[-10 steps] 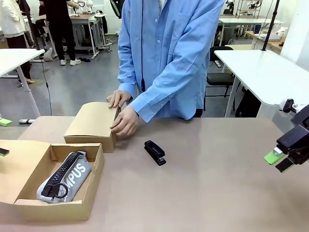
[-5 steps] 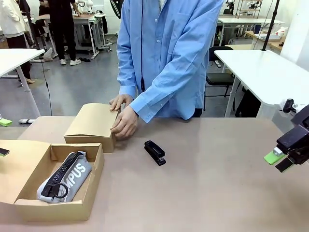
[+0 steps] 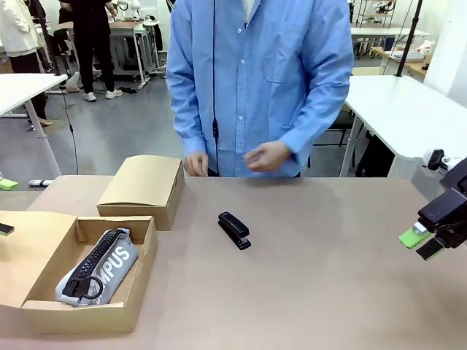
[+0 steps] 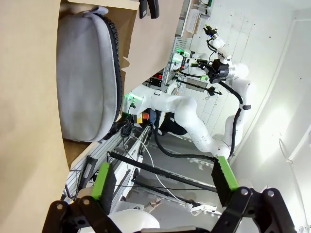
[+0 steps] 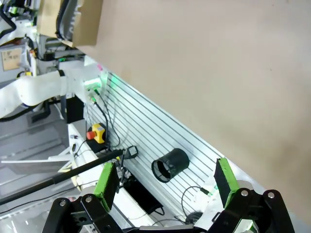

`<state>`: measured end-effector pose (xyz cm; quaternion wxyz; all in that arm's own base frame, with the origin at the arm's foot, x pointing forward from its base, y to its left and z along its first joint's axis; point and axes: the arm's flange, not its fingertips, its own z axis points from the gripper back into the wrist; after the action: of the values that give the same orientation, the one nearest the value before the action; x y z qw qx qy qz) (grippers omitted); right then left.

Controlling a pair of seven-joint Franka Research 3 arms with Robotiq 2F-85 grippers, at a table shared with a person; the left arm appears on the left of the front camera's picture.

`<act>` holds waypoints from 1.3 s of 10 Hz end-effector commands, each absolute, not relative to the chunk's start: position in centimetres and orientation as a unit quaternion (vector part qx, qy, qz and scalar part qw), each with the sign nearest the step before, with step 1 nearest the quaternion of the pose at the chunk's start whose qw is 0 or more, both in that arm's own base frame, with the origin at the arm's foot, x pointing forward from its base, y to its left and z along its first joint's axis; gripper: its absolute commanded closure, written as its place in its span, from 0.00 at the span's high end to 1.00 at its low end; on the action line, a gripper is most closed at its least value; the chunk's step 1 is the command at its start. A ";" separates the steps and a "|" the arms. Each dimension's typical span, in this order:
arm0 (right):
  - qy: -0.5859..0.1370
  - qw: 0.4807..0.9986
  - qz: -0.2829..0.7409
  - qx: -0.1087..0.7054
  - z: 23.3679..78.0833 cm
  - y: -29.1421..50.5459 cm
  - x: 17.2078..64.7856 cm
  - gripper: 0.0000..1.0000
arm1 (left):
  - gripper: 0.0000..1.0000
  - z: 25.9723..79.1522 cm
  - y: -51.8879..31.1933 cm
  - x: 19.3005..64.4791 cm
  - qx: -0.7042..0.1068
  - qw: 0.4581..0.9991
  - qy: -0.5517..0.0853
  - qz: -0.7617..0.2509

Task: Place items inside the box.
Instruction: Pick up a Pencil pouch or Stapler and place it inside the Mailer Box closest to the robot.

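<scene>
- Open cardboard box (image 3: 84, 317) at front left, with a grey "CAMPUS" zip pencil case (image 3: 98, 266) laid diagonally inside.
- Closed cardboard box (image 3: 142, 186) just behind it.
- Right gripper (image 3: 422, 243) over the table near its right edge, fingers apart, empty.
- Left gripper (image 4: 165, 182) spread too, gripping nothing, pencil case ahead of it.
- Person's hands (image 3: 266, 155) at waist height, off the boxes.
- Black stapler (image 3: 234, 230) mid-table on bare tabletop, outside both boxes.

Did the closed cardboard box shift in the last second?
No. The closed cardboard box keeps the same gap to the black stapler and the open box; the person's hands have come off it.
</scene>
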<state>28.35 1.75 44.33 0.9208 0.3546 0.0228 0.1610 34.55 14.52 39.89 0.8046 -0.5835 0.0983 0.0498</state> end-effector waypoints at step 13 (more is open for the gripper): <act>-0.152 0.935 0.262 0.182 39.9 36.1 34.9 1.00 | 1.00 40.0 14.6 34.0 -0.583 0.805 0.099 0.038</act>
<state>35.23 35.28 39.34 0.9360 0.1912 -0.1453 0.2572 34.57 14.49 39.88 0.8046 -0.5834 0.0988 0.0495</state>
